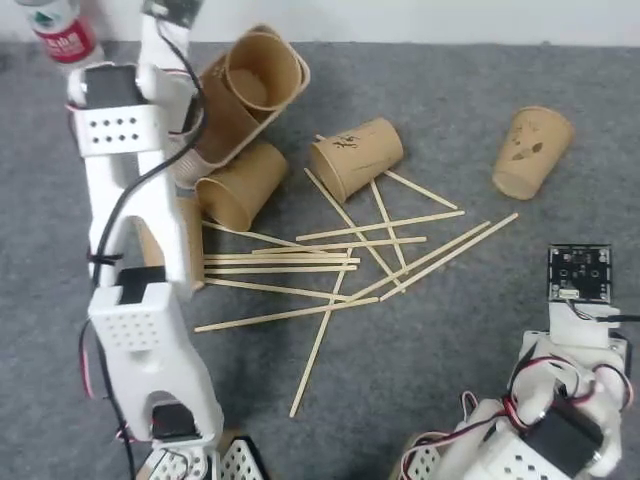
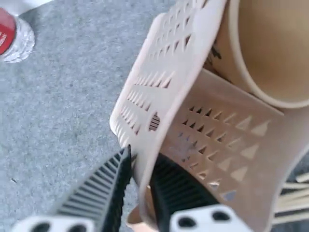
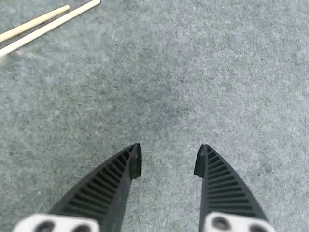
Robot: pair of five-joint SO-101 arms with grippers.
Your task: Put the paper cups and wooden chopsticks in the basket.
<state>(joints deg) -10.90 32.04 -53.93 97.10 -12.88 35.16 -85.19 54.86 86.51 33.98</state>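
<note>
Basket (image 2: 164,72), gripped by left pincer (image 2: 141,162), holds one paper cup (image 2: 270,48)

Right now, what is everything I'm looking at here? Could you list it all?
basket: one, beige, held tilted at the far left of the mat.
cups: five, brown; one inside the basket, two beside it, two lying farther right.
chopsticks: a dozen or so, pale wood, scattered across the middle.
bottle: one, clear with a red label, far left corner.
mat: one, grey, under everything.
arms: two, white, one on each side.
left claw: one, black, shut on the basket's wall.
right claw: one, black, open above bare mat.
</note>
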